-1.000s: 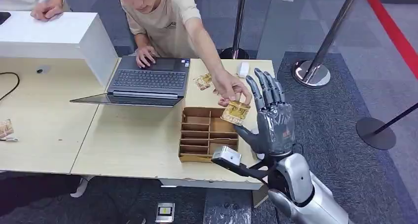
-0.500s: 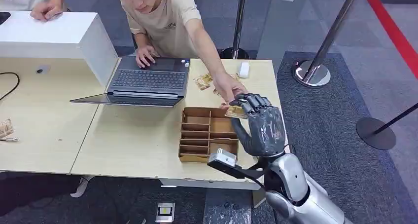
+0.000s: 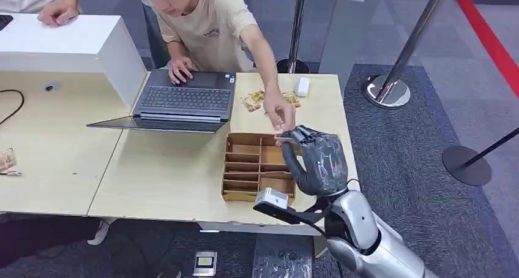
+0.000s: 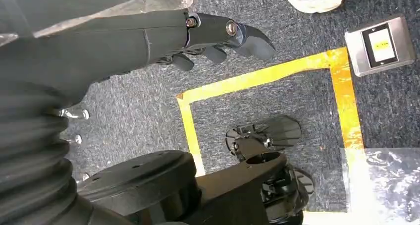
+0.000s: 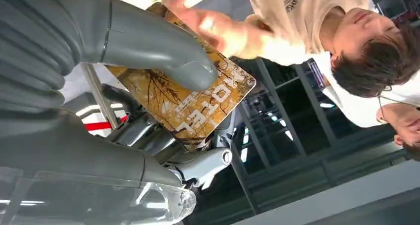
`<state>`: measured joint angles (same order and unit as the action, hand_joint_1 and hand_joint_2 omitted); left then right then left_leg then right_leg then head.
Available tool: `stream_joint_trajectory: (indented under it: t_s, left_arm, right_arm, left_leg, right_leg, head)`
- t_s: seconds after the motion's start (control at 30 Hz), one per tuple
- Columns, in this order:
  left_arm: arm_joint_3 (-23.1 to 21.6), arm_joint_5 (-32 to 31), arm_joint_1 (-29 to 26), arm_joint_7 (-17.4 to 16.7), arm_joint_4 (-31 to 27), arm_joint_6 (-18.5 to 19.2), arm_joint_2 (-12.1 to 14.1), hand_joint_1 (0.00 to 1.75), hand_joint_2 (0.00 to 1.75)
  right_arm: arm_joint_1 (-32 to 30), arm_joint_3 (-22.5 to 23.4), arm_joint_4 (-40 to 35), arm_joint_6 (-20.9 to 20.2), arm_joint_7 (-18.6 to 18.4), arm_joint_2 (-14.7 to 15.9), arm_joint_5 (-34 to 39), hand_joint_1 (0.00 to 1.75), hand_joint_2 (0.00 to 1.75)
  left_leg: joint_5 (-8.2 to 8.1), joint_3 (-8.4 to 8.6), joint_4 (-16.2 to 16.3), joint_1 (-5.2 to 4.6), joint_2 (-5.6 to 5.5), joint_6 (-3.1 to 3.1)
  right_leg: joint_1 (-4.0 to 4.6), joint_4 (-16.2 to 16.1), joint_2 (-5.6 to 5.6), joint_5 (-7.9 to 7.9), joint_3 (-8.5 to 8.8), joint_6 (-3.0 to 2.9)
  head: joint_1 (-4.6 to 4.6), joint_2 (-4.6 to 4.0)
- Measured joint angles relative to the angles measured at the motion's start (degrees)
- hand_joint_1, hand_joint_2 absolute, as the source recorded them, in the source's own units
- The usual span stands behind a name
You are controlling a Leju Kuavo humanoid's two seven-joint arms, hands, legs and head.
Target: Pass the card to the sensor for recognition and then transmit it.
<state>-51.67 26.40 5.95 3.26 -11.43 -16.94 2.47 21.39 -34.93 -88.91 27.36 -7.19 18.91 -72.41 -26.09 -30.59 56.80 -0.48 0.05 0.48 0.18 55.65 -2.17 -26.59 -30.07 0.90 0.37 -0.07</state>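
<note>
Head view, figure as I read it from the remote station: my right hand (image 3: 319, 163) is raised above the near right part of the wooden table (image 3: 165, 180), just over the right edge of the brown divided tray (image 3: 245, 168), with its fingers curled in around one card (image 3: 287, 141), of which a thin edge shows at the fingertips. In the right wrist view the same card (image 5: 195, 98) appears as a gold patterned piece printed with the word HOTEL, pressed under my grey thumb (image 5: 163, 54) with the darker fingers (image 5: 198, 168) closed behind it, so the hand grips it firmly. One person's hand (image 3: 278, 112) hovers just beside my fingertips; in the right wrist view that hand (image 5: 213, 27) lies close to the card's far end, and I cannot tell whether it touches the card. My left hand (image 4: 218, 34) hangs over grey carpet marked with yellow tape, its fingers drawn partly in and holding nothing. Counts on the table: one open laptop (image 3: 183, 100), one white box (image 3: 67, 42), one small white device (image 3: 302, 86), and a few more gold cards (image 3: 254, 100) lying loose beyond the tray, too overlapped to count. Two people are partly visible at the far side.
</note>
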Motion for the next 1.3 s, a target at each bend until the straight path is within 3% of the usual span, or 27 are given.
stream_joint_trajectory:
  t_s: [0.1, 0.3, 0.37, 0.47, 0.53, 0.63, 0.8, 0.93, 1.3]
  left_arm:
    - [-0.22, 0.04, 0.01, 0.00, 0.00, 0.00, 0.00, 0.00, 1.75]
    - [-0.55, 0.87, 0.00, 0.09, 0.00, -0.17, 0.00, 0.00, 1.75]
    - [-0.72, 1.05, -0.01, 0.20, 0.00, -0.20, 0.00, 0.00, 1.75]
    - [-0.90, 1.22, 0.00, 0.22, 0.00, -0.18, 0.00, 0.00, 1.75]
    - [-0.96, 1.25, -0.07, 0.24, 0.00, -0.17, 0.00, 0.00, 1.75]
    - [-0.96, 1.29, -0.05, 0.31, 0.00, -0.17, 0.00, 0.00, 1.75]
    - [-1.01, 1.29, -0.03, 0.52, 0.00, -0.20, 0.00, 0.00, 1.75]
    - [-1.18, 1.36, 0.13, 0.61, 0.00, -0.31, -0.07, 0.00, 1.75]
    - [-1.38, 1.79, 0.13, 0.61, 0.00, -0.70, -0.31, 0.00, 1.75]
  right_arm:
    - [-0.02, -0.33, 0.15, 0.94, 0.18, -0.07, 3.42, 1.75, 1.75]
    - [-1.84, 1.31, 1.03, 6.84, 3.46, -0.35, 23.45, 1.75, 1.75]
    - [-2.33, 2.34, 1.86, 6.34, 5.08, -0.35, 30.55, 1.75, 1.75]
    - [-2.40, 5.60, 6.30, 2.99, 10.70, -0.17, 45.37, 1.75, 1.75]
    - [-2.41, 7.83, 10.13, 2.27, 14.63, 0.00, 50.89, 1.75, 1.75]
    - [-2.36, 10.03, 13.90, 2.27, 16.41, 0.00, 51.98, 1.75, 1.75]
    - [-1.92, 12.15, 19.83, -0.42, 15.50, -0.04, 54.86, 1.75, 1.75]
    - [-0.22, 13.31, 26.67, -1.22, 18.01, -0.13, 56.43, 1.75, 1.75]
    - [1.29, 13.79, 41.73, -2.49, 20.22, -0.90, 58.23, 1.75, 1.75]
  left_leg:
    - [0.00, 0.01, 0.00, 0.00, 0.00, 0.00]
    - [0.00, 0.00, 0.00, -0.01, 0.01, 0.00]
    - [0.00, 0.00, 0.00, -0.01, 0.00, 0.00]
    - [0.00, 0.00, 0.00, -0.01, -0.02, 0.00]
    - [0.00, -0.05, 0.00, -0.03, -0.04, 0.01]
    - [0.00, -0.05, 0.00, -0.04, -0.02, 0.01]
    - [-0.01, -0.07, 0.00, -0.03, -0.04, 0.01]
    - [-0.01, -0.08, 0.00, -0.03, -0.02, 0.01]
    - [-0.02, -0.10, 0.00, -0.03, -0.03, 0.02]
  right_leg:
    - [0.00, 0.00, 0.00, 0.00, -0.01, 0.00]
    - [-0.01, -0.01, 0.00, 0.00, -0.01, 0.00]
    - [-0.01, -0.02, 0.00, 0.00, -0.02, 0.00]
    - [-0.01, -0.02, -0.01, 0.00, -0.01, 0.01]
    - [-0.04, -0.02, -0.04, 0.00, -0.03, 0.01]
    - [-0.04, -0.02, -0.03, 0.00, -0.03, 0.01]
    - [-0.04, -0.03, -0.06, -0.02, -0.04, 0.03]
    - [-0.03, -0.03, -0.03, -0.02, -0.07, 0.03]
    - [-0.04, -0.03, -0.04, -0.02, -0.09, 0.03]
  head:
    - [0.00, 0.00]
    - [0.00, 0.00]
    - [0.00, 0.00]
    - [-0.02, 0.00]
    - [0.00, 0.00]
    - [0.00, 0.00]
    - [0.04, 0.00]
    - [0.02, 0.00]
    - [0.00, 0.00]
